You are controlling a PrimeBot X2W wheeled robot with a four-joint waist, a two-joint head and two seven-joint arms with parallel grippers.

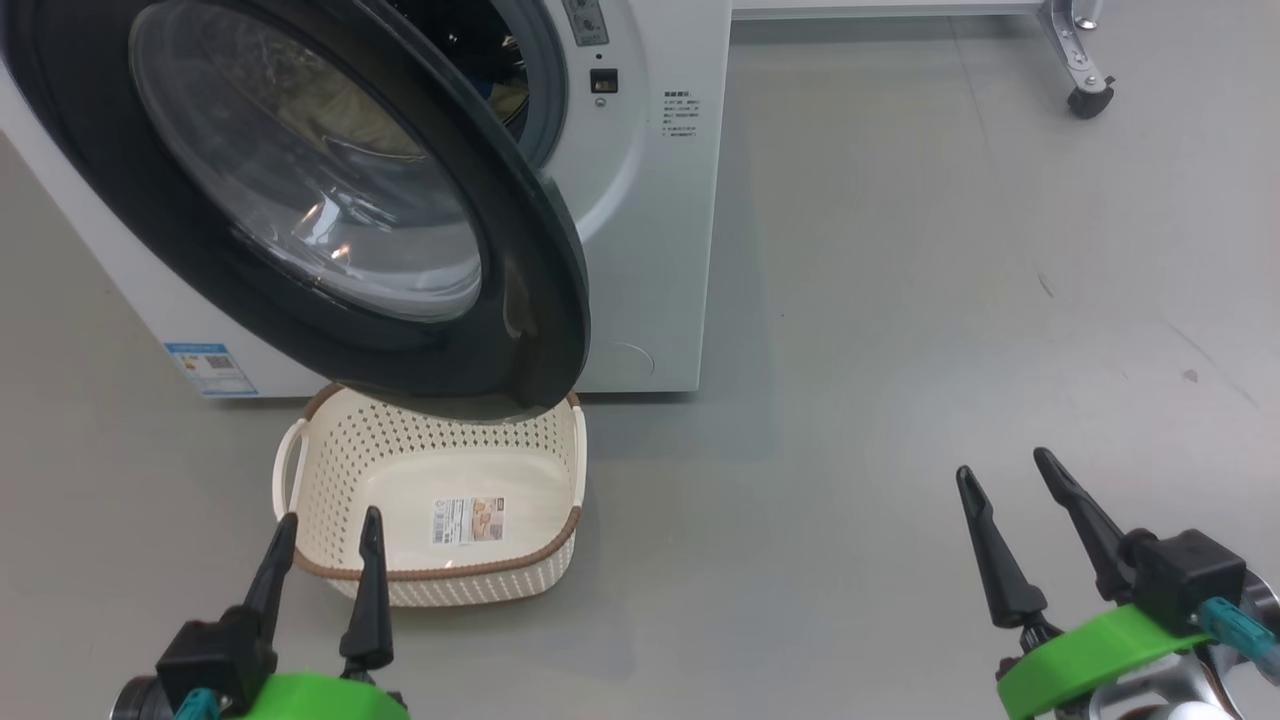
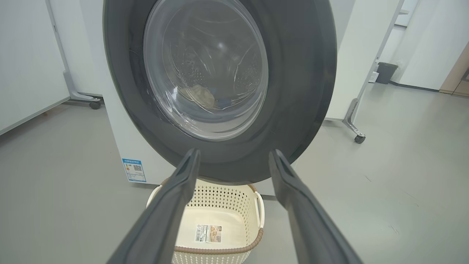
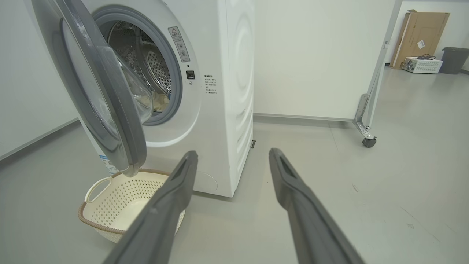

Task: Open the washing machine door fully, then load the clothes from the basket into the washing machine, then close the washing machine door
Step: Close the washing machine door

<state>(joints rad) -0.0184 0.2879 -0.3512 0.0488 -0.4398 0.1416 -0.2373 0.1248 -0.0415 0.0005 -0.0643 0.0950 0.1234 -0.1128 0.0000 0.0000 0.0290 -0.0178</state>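
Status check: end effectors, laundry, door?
Left end effector, right end effector open, empty. Basket empty, clothes in drum. Door ajar, overhanging basket.

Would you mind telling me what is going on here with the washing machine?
A two-armed robot is partway through a laundry load. The basket holds nothing but its label, and pale clothes lie in the drum of the washing machine. The washing machine door stands partly open above the basket, not yet closed. The left gripper and right gripper are both open, holding nothing.
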